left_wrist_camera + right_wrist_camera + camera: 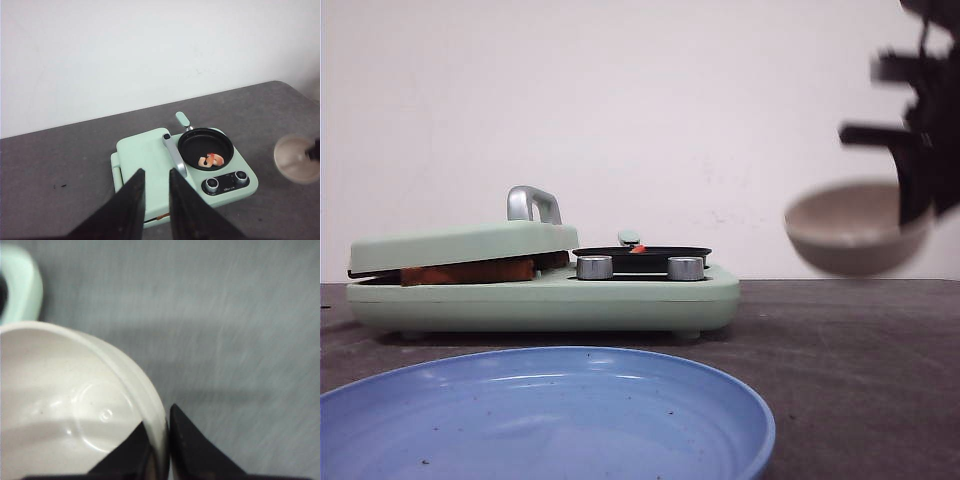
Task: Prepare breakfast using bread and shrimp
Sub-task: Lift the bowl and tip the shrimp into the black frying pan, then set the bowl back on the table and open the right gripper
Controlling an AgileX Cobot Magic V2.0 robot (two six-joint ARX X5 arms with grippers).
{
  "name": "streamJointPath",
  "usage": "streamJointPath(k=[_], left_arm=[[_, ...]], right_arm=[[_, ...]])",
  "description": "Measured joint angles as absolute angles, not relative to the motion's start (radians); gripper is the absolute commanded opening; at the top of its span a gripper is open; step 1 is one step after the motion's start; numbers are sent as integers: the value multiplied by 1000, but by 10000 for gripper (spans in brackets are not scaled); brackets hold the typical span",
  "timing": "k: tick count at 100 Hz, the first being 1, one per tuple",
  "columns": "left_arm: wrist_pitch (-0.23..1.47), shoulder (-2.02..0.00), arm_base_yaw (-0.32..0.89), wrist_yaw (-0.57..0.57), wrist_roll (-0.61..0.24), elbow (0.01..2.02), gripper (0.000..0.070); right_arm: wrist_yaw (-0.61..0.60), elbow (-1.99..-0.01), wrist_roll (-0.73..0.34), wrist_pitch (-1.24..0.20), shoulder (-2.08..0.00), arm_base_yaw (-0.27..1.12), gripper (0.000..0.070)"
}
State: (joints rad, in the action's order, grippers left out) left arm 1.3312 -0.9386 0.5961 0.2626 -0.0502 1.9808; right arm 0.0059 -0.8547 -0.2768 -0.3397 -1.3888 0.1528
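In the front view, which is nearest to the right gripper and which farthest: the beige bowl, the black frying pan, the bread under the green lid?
1. Beige bowl, held in the right gripper, above the table's right side.
2. Black frying pan, on the appliance's right half.
3. Bread, under the pale green lid, farthest left.

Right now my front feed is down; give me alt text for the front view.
The right gripper holds an empty beige bowl in the air, right of a mint-green breakfast maker on the dark table. Bread sits under its nearly shut lid, the shrimp lies in its black pan, and a blue plate fills the foreground.
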Motion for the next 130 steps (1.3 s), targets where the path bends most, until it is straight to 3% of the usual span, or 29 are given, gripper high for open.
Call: streamJointPath(k=[18,52,82,89,103,109,123,130], left_arm=[[1327,-959,596,255,-50,1981,0],[1327,-964,596,207,-50,1981,0],[1327,-964,596,205,-51,1981,0],[1330,-964,596,196,-51,1981,0],[1344,-964,596,183,-54,1981,0],[1347,-964,596,182,-55,1981,0],[1359,-964,596,176,-55,1981,0],[1364,-964,596,168,-55,1981,0]], right_arm=[[-52,-737,-318,-279,-1390,85,4],[-163,-730,-371,-253,-1458,59,3],[-165,-733,-379,-265,-1462,58,10],[-165,-733,-382,-269,-1462,58,91],[-166,-733,-382,-295,-1469,59,436],[-165,-740,-377,-323,-1468,59,543],[-155,-770,-346,-384,-1426,59,563],[-154,-776,-327,-385,-1367,59,531]])
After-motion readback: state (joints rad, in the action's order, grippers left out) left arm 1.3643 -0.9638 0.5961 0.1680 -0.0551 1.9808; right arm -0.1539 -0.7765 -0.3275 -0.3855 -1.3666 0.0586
